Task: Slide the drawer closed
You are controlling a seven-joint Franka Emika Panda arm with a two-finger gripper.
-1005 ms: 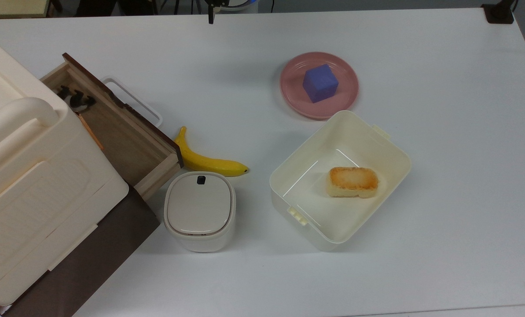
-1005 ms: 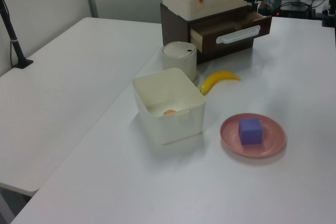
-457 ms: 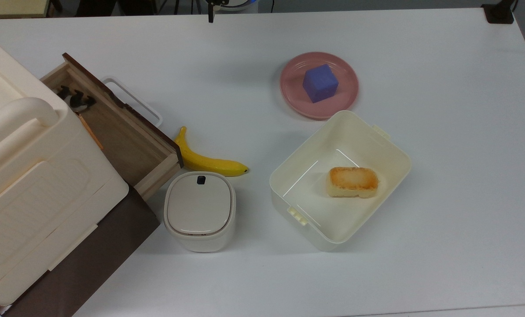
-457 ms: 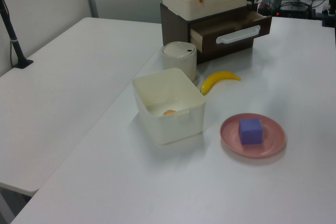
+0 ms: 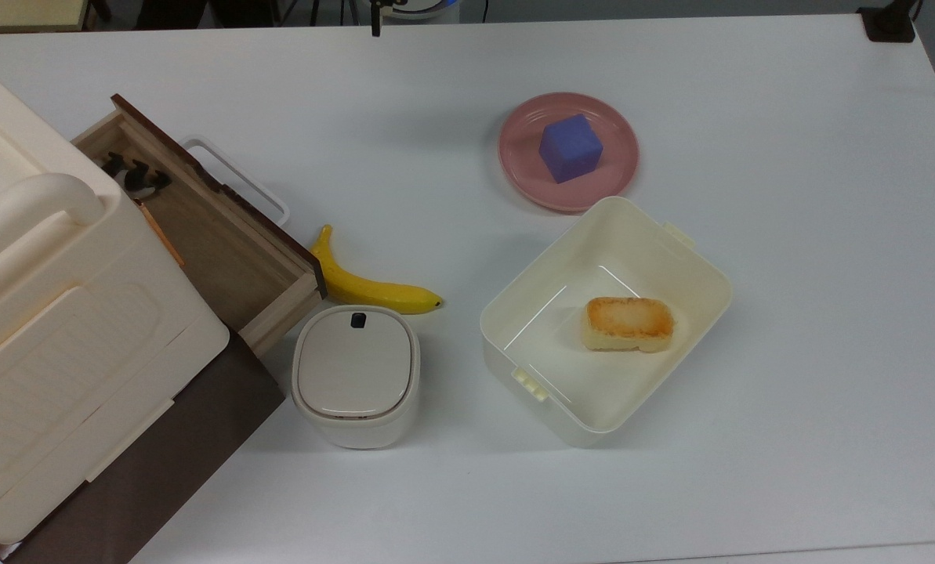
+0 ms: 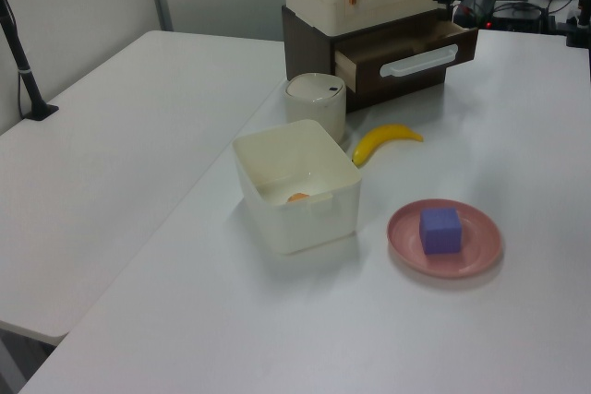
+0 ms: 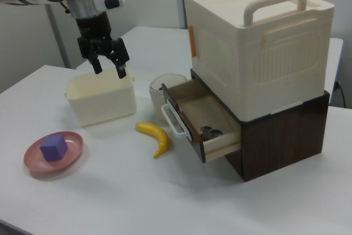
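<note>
No change since a second ago: drawer [image 7: 201, 122] still pulled out. Gripper [image 7: 109, 67] released, hanging apart above tub [image 7: 102, 98]. Closing not begun.

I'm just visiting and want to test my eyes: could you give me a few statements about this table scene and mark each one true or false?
1. The shallow wooden drawer with the white loop handle stands open. True.
2. The robot's two-finger gripper is holding that handle. False: it hangs open in the air above the open cream tub, apart from the drawer.
3. The yellow banana lies in the tub. False: it lies on the table by the drawer front.
4. A purple cube sits on the pink plate. True.
</note>
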